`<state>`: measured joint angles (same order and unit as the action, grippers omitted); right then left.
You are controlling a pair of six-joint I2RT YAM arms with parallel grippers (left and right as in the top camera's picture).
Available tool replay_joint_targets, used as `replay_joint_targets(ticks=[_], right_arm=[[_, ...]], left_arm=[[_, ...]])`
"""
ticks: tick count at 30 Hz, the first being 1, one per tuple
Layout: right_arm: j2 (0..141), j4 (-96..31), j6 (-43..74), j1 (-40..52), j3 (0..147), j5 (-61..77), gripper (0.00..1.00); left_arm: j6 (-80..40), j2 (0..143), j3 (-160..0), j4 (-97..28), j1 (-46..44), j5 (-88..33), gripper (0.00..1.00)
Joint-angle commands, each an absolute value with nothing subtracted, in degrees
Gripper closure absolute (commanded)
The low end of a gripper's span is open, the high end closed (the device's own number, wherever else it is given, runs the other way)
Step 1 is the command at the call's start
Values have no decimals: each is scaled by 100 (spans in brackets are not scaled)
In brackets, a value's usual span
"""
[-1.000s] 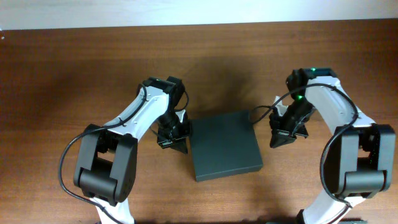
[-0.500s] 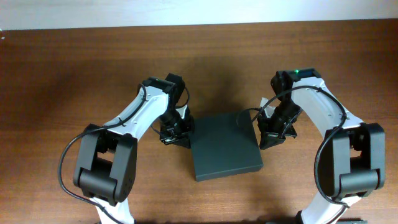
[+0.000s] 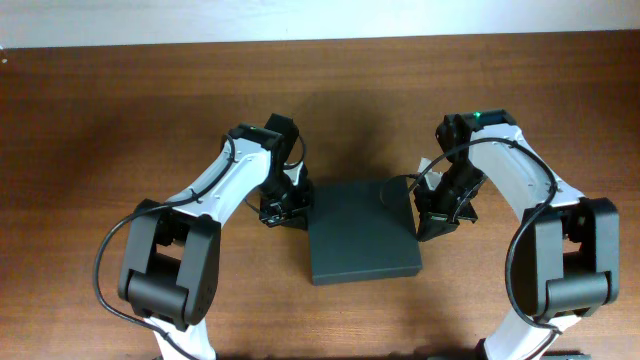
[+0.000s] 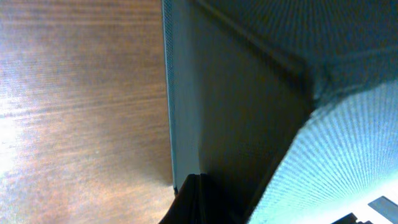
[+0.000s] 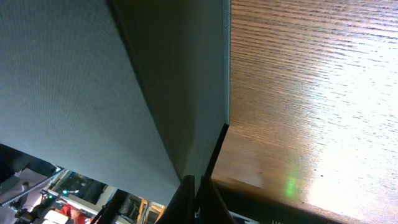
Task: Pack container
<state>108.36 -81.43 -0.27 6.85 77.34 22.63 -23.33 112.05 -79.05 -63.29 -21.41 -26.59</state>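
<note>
So the container (image 3: 362, 232) sits about mid-table, a bit nearer the front edge, and from above it looks closed up flat, with nothing loose around it. The left gripper (image 3: 289, 215) is right up against its left side, and the right gripper (image 3: 429, 224) is against its right side near the middle. Both sets of jaws are fully closed and holding nothing. The wrist views show dark box wall (image 4: 249, 112) beside bare table, with the closed tips at its base. I can't say for sure they're touching.

My guess is we're at the squaring-up or pinning stage, with the box braced between the two arms. Next move probably needs even pressure from both sides so it doesn't skid across the table (image 3: 120, 110).
</note>
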Motion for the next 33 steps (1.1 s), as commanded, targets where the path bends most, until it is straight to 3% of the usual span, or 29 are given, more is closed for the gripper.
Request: replay_joint_targets(ticks=[1, 15, 33], right_arm=[[10709, -8165, -60, 722, 7703, 2641, 96], [10709, -8051, -78, 1055, 7703, 2679, 96], [10709, -8298, -126, 666, 8549, 2145, 96]], left_arm=[[-2357, 11074, -7878, -6154, -2158, -2930, 98], [-2355, 11074, -7878, -5876, -2158, -3044, 98], [-2268, 10879, -7896, -5913, -1610, -2707, 98]])
